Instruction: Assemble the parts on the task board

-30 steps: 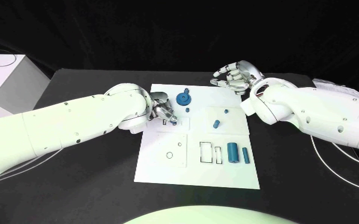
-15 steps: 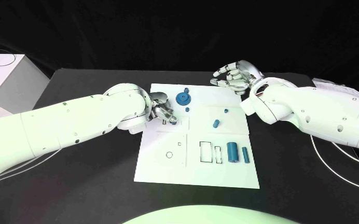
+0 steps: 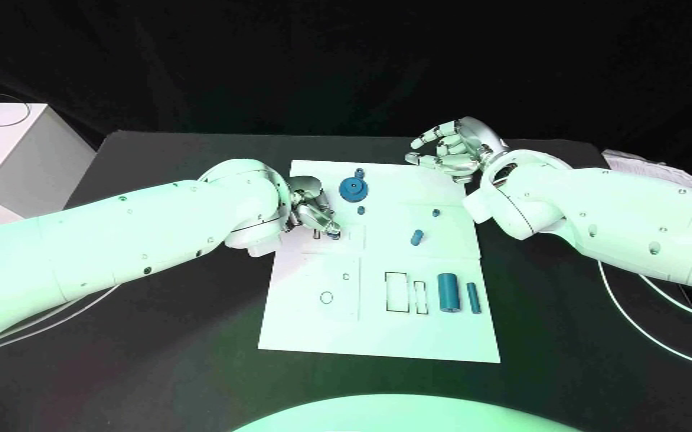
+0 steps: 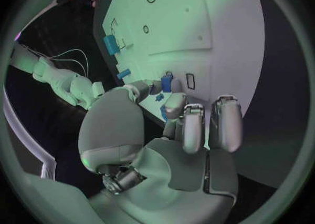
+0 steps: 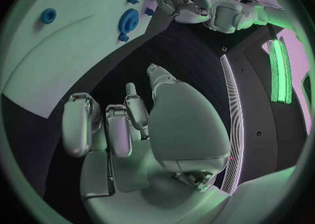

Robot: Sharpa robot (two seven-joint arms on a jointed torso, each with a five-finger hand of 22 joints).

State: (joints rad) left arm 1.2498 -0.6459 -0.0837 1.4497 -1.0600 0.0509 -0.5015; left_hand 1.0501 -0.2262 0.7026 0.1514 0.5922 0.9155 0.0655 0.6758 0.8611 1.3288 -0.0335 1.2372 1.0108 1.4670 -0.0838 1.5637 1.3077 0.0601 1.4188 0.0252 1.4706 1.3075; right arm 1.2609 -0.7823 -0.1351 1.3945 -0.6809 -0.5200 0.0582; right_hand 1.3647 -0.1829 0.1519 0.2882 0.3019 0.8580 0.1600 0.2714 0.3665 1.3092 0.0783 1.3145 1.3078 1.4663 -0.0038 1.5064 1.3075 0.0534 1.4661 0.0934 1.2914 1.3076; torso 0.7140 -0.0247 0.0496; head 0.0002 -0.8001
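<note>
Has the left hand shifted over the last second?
No. The left hand sits at the white board's left edge, fingers on a small blue part, same spot against the board's outlines.

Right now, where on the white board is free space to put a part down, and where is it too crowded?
The task board is bare along its near edge, below the rectangular outlines. Crowded: the far left, where the left hand works beside the blue wheel, and the cylinders on the right.
</note>
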